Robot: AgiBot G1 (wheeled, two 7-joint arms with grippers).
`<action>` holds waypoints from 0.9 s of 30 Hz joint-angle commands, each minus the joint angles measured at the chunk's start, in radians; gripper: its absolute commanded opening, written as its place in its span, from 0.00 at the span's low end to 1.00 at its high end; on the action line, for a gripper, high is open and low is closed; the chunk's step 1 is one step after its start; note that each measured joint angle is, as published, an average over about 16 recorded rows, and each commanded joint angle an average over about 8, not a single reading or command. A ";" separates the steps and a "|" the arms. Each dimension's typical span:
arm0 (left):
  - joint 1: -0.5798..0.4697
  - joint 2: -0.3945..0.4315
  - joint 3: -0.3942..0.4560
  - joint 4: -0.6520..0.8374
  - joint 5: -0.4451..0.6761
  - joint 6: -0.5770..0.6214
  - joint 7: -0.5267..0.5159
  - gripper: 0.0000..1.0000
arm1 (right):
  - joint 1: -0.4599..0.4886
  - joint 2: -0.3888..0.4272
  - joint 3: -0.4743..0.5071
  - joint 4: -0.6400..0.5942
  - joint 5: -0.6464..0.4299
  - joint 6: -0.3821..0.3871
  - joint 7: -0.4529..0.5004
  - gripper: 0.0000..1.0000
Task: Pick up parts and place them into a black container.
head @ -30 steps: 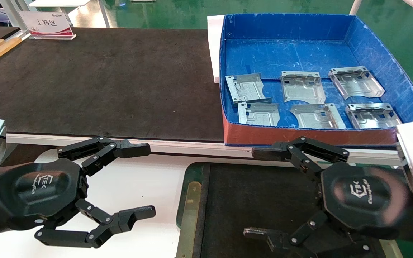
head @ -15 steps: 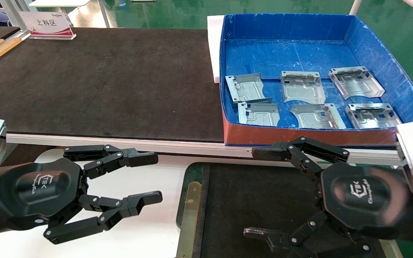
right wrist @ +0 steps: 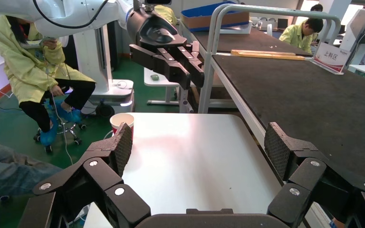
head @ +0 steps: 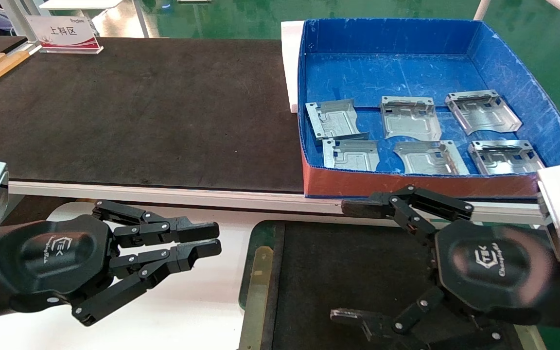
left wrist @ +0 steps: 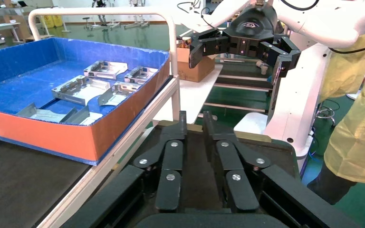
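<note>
Several silver-grey parts (head: 410,118) lie flat in the blue box (head: 392,36) at the far right; they also show in the left wrist view (left wrist: 78,89). The black container (head: 348,257), with a brass rim (head: 255,291), sits at the near edge in front of the box. My right gripper (head: 348,262) hovers over the container, wide open and empty; its pads (right wrist: 123,142) are far apart. My left gripper (head: 216,240) is over the white table, left of the container, shut and empty, with its fingertips (left wrist: 183,118) a narrow gap apart.
A long black mat (head: 139,112) covers the bench left of the blue box. A sign (head: 63,31) stands at the far left. The white table (head: 187,311) holds a paper cup (right wrist: 122,121). People in yellow coats sit beyond the table.
My left gripper's fingers have closed from wide open to nearly touching. The right arm and the parts have not moved.
</note>
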 commanded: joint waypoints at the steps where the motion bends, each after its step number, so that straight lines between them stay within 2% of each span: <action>1: 0.000 0.000 0.000 0.000 0.000 0.000 0.000 0.00 | 0.000 0.000 0.000 0.000 0.000 0.000 0.000 1.00; 27: 0.000 0.000 0.000 0.000 0.000 0.000 0.000 0.00 | 0.003 0.001 0.000 0.000 -0.004 0.005 0.001 1.00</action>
